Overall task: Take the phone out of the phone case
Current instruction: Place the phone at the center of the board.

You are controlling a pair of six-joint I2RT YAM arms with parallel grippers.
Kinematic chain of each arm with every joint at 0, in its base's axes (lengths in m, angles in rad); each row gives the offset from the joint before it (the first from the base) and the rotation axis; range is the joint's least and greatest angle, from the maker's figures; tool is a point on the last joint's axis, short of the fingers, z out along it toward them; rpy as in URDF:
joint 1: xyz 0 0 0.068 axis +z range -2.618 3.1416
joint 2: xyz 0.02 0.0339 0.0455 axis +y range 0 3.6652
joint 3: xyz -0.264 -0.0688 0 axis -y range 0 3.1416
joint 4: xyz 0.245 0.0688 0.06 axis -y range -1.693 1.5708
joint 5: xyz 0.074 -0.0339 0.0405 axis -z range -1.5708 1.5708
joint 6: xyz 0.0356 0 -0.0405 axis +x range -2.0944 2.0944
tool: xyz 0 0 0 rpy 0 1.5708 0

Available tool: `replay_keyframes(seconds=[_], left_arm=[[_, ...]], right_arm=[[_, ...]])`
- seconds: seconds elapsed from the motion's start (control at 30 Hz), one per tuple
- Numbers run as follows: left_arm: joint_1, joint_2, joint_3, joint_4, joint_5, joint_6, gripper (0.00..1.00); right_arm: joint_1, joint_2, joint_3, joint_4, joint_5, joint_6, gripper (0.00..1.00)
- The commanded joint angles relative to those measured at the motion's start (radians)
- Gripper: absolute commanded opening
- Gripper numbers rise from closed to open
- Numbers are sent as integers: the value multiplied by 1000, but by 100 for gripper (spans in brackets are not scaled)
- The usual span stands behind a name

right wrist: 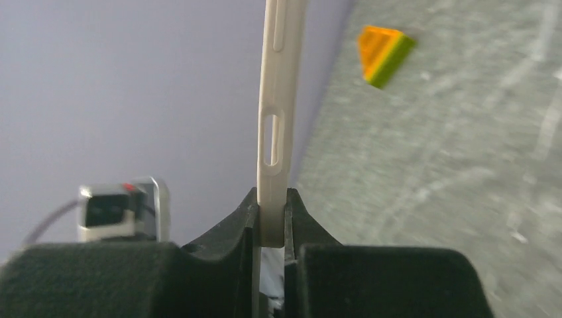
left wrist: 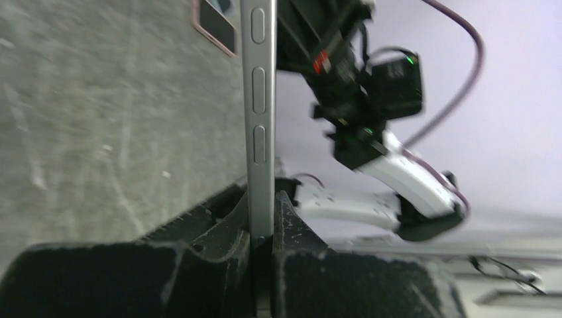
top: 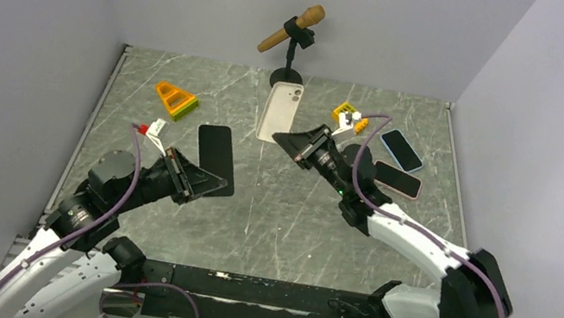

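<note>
Clamps phone [top: 216, 158] in left gripper [top: 198, 183] at 9 o'clock, pinches seemingly empty case [top: 280, 111] in right gripper [top: 306, 142] at 12, needs only setting both down.

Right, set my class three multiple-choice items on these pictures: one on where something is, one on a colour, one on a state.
1. The orange and green block lies on the table's:
A left part; B right part; C near edge.
2. The case is:
A black; B cream-white; C blue.
3. The phone and the case are:
A fitted together; B apart, one clamped in each gripper; C both flat on the table.

Answers:
1 A, the top view shows it left of centre, towards the far side.
2 B, it looks pale in both the top and right wrist views.
3 B, the left gripper is shut on the phone and the right gripper on the case.
</note>
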Motion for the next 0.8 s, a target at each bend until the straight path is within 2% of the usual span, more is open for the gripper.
replay_keyframes(seconds=[0.0,0.07,0.17,0.43,0.5,0.6,0.77], left_arm=[[14,56,92,-158,-245,170,0],[69,127,90,-182,-289,180,0],[254,205,29,-77,-193,153,0],[768,452,-135,255,-290,97,0],[851,559,-147,362,-267,90,0],[943,726,-138,534,-152,70,0],[1075,979,-104,712,-26,-6,0]], right_arm=[[4,-167,0,-460,93,-248,0],[-9,-219,-10,-560,124,-306,0],[-25,-274,-23,-668,135,-382,0],[-47,-308,-156,-575,-5,-426,0],[-49,-281,-141,-568,-50,-452,0],[-49,-220,-92,-581,-92,-491,0],[-51,-132,-43,-517,-162,-491,0]])
